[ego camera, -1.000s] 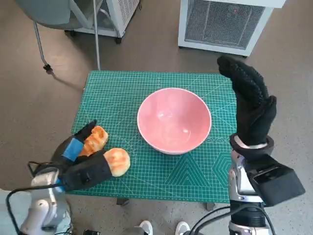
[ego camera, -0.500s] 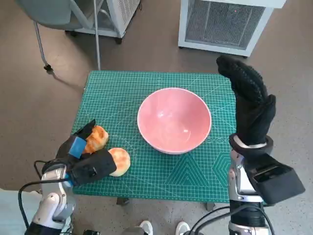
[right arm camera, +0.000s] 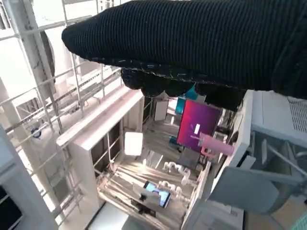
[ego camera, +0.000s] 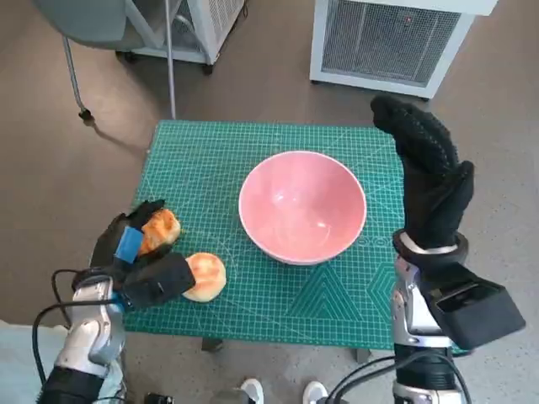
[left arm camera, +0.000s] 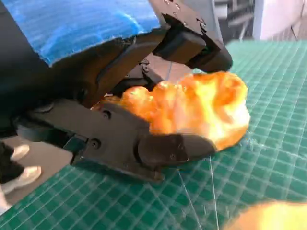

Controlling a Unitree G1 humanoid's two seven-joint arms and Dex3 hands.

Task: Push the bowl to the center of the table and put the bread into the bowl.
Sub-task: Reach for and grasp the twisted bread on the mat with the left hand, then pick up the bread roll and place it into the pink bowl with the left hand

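Head view: the pink round ceramic bowl (ego camera: 302, 206) is sitting near the middle of the green gridded cutting mat (ego camera: 210, 160); the left hand (ego camera: 135, 257) is closing around a golden-brown lumpy bread roll (ego camera: 158, 229) at the mat's left edge, while a second, rounder golden bread bun (ego camera: 205, 276) is lying just beside it, touching the hand. The right hand (ego camera: 429, 181) is standing upright beside the bowl, fingers straight and together, holding nothing. Left wrist view: black fingers (left arm camera: 168, 146) are pinching the roll (left arm camera: 192, 108) from both sides. Right wrist view: the glove (right arm camera: 192, 43) and the room background are showing. Risk: the roll may slip when lifted; the bun may get nudged off the edge.
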